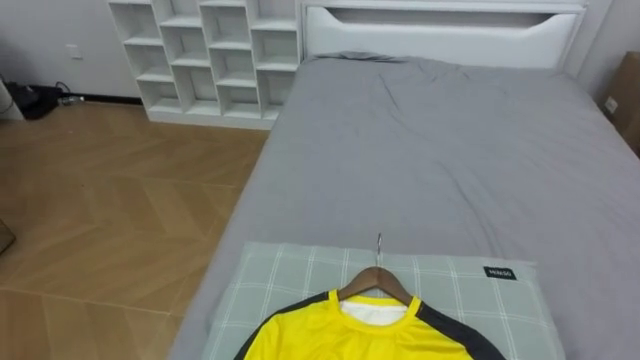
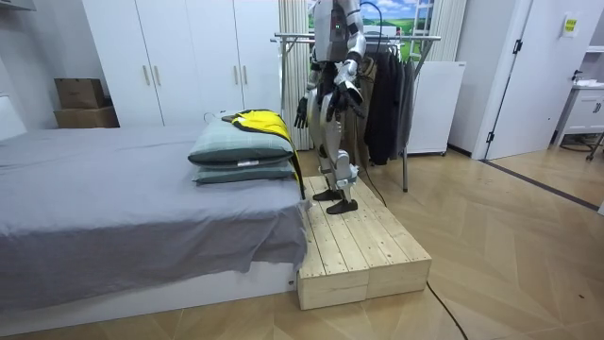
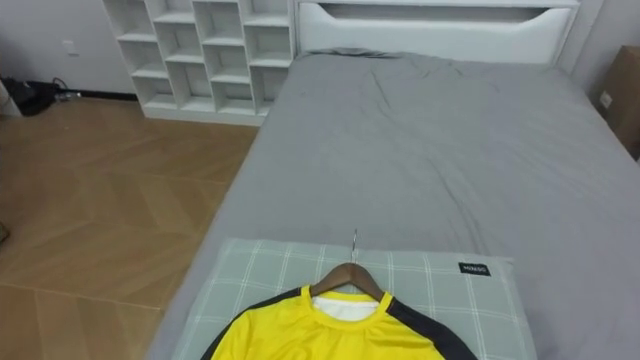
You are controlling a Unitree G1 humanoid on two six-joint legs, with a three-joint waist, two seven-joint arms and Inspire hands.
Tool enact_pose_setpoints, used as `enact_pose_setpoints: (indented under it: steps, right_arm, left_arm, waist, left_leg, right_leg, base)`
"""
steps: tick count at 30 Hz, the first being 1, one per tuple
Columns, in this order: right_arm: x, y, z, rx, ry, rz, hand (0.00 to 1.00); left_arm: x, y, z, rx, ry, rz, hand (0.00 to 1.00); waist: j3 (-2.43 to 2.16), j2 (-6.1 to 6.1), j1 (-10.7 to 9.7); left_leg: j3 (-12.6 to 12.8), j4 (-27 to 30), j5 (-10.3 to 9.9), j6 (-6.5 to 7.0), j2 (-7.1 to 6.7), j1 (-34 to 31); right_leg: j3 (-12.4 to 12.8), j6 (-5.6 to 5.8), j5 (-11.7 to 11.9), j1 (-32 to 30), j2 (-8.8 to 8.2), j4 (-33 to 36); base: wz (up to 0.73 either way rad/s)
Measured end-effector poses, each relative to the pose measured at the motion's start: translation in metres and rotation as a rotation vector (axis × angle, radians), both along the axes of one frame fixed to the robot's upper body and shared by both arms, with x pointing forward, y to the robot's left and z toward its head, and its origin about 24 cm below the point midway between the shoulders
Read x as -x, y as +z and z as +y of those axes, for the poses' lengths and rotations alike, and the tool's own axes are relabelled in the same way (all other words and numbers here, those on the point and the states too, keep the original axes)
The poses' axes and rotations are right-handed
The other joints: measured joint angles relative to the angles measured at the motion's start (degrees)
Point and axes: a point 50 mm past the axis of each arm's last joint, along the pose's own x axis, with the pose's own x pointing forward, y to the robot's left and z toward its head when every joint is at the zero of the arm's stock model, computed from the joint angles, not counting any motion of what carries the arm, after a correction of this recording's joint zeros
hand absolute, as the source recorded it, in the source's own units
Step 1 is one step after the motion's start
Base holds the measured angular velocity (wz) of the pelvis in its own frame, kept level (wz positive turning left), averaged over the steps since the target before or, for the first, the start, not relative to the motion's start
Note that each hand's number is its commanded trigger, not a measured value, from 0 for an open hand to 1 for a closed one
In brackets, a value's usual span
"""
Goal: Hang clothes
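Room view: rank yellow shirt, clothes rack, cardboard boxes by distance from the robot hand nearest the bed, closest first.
From that robot hand:
1. yellow shirt, on the pillows at the foot of the bed.
2. clothes rack, behind the robot, room view's right.
3. cardboard boxes, beyond the bed, room view's left.

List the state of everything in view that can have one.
Bed: made, sheet slightly creased.
Pillows: stacked at the bed's foot.
Shirt: lying on the pillows, not hung up.
Hanger: inside the shirt's neck, hook toward the headboard.
Rack: dark clothes hanging on it.
Wardrobe: doors shut.
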Motion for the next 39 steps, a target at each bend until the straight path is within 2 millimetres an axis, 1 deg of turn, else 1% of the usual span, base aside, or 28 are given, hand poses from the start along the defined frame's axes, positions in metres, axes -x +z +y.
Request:
enact_pose_setpoints:
  steps: [1, 3, 4, 5, 7, 8, 10, 13, 16, 20, 22, 26, 28, 33, 39]
  right_arm:
    - [-0.001, 0.0, 0.0, 0.001, 0.003, -0.001, 0.0]
    - [-0.003, 0.0, 0.0, 0.003, 0.014, -0.003, 0.0]
    - [-0.003, 0.0, 0.0, 0.001, 0.014, -0.004, 0.0]
    - [-0.003, 0.0, 0.0, 0.0, 0.014, -0.005, 0.0]
    - [-0.004, 0.0, 0.0, -0.003, 0.017, -0.007, 0.0]
    - [-0.003, 0.0, 0.0, -0.005, 0.018, -0.007, 0.0]
    - [-0.003, 0.0, 0.0, -0.013, 0.019, -0.008, 0.0]
    - [-0.002, 0.0, 0.0, -0.02, 0.022, -0.007, 0.0]
    - [0.0, 0.0, 0.0, -0.03, 0.023, -0.005, 0.0]
    - [0.0, 0.0, 0.0, -0.033, 0.027, -0.008, 0.0]
    - [0.0, 0.0, 0.001, -0.043, 0.039, -0.009, 0.0]
    - [0.0, 0.0, 0.002, -0.064, 0.046, -0.014, 0.0]
    - [-0.001, 0.0, 0.002, -0.064, 0.055, -0.011, 0.0]
    - [-0.001, 0.0, 0.001, -0.07, 0.057, -0.009, 0.0]
    - [-0.002, 0.0, 0.0, -0.061, 0.084, -0.004, 0.0]
  left_arm:
    - [-0.009, 0.007, -0.001, -0.04, -0.043, -0.021, 0.0]
    - [-0.024, 0.017, -0.004, -0.097, -0.1, -0.058, 0.0]
    - [-0.034, 0.025, -0.006, -0.128, -0.134, -0.091, 0.0]
    - [-0.038, 0.03, -0.007, -0.146, -0.15, -0.11, 0.0]
    - [-0.056, 0.047, -0.008, -0.213, -0.203, -0.176, 0.0]
    - [-0.06, 0.049, -0.009, -0.227, -0.216, -0.186, 0.0]
    - [-0.069, 0.058, -0.011, -0.267, -0.249, -0.211, 0.0]
    - [-0.075, 0.062, -0.017, -0.293, -0.294, -0.224, 0.0]
    - [-0.082, 0.064, -0.026, -0.335, -0.37, -0.211, 0.0]
    - [-0.095, 0.075, -0.04, -0.42, -0.487, -0.225, 0.0]
    - [-0.1, 0.081, -0.047, -0.451, -0.544, -0.235, 0.0]
    - [-0.104, 0.085, -0.052, -0.506, -0.624, -0.209, 0.0]
    - [-0.106, 0.085, -0.055, -0.51, -0.657, -0.201, 0.0]
    - [-0.11, 0.085, -0.059, -0.499, -0.693, -0.195, 0.0]
    - [-0.113, 0.086, -0.058, -0.525, -0.75, -0.155, 0.0]
  waist:
    - [0.14, 0.17, -0.19]
    - [0.23, 0.22, -0.48]
    - [0.18, 0.15, -0.72]
    - [0.17, 0.12, -1.04]
    - [0.23, 0.25, -1.64]
    - [0.18, 0.23, -1.67]
    - [0.19, 0.62, -3.09]
    - [0.13, 0.97, -4.37]
    - [0.11, 1.24, -5.17]
    - [0.07, 1.29, -5.18]
    - [0.06, 1.31, -5.04]
    - [0.03, 1.35, -5.38]
    - [0.05, 1.35, -6.11]
    - [0.07, 1.46, -6.3]
    - [0.23, 1.87, -7.27]
  left_leg:
    - [0.01, 0.07, 0.0, 0.0, -0.05, -0.14]
    - [0.0, 0.12, 0.0, 0.0, -0.1, -0.19]
    - [-0.04, 0.12, 0.0, 0.0, -0.13, -0.15]
    - [-0.08, 0.15, 0.0, 0.01, -0.15, -0.14]
    - [0.04, 0.14, 0.01, 0.02, -0.16, 0.06]
    - [0.05, 0.12, 0.01, 0.03, -0.16, 0.13]
    - [0.13, 0.02, 0.01, 0.03, -0.15, 0.2]
    - [0.22, -0.03, 0.01, 0.03, -0.13, 0.15]
    - [0.24, 0.23, 0.01, 0.03, -0.1, 0.02]
    - [0.58, 0.22, 0.01, 0.02, 0.03, -0.21]
    - [1.4, 0.2, 0.01, 0.02, 0.23, -0.1]
    - [1.73, 0.18, 0.01, 0.02, 0.36, 0.2]
    - [1.7, 0.18, 0.01, 0.01, 0.36, 0.15]
    - [1.88, 0.19, 0.01, 0.02, 0.34, 0.07]
    - [2.24, 0.18, 0.01, 0.02, 0.34, -0.17]
  right_leg:
    - [-0.06, 0.01, -0.01, 0.11, -0.06, -0.1]
    - [-0.01, 0.01, -0.01, 0.17, -0.09, -0.18]
    - [-0.02, 0.01, 0.0, 0.17, -0.11, -0.1]
    - [-0.05, 0.01, -0.01, 0.17, -0.15, -0.02]
    - [0.12, 0.01, 0.0, 0.2, -0.16, 0.18]
    - [0.13, 0.01, 0.0, 0.26, -0.17, 0.21]
    - [0.22, 0.01, 0.0, 0.24, -0.13, 0.2]
    - [0.38, 0.01, 0.01, 0.06, 0.2, 0.18]
    - [0.45, 0.0, 0.01, -0.14, 0.14, 0.21]
    - [0.81, -0.05, 0.05, -0.51, 0.11, 0.18]
    - [1.44, -0.21, 0.14, -0.59, 0.25, 0.18]
    - [1.84, -0.37, 0.26, -0.57, 0.33, 0.25]
    - [1.87, -0.39, 0.29, -0.6, 0.33, 0.26]
    - [2.33, -0.27, 0.42, -0.79, 0.37, 0.32]
    - [2.71, -0.18, 0.52, -0.99, 0.37, 0.49]
  base:
    - [0.0]
    - [0.0]
    - [0.0]
    - [0.0]
    - [-0.03]
    - [-0.05]
    - [0.0]
    - [-0.04]
    - [0.0]
    - [-0.04]
    - [-0.16]
    - [-0.11]
    - [0.0]
    - [0.0]
    - [-0.01]
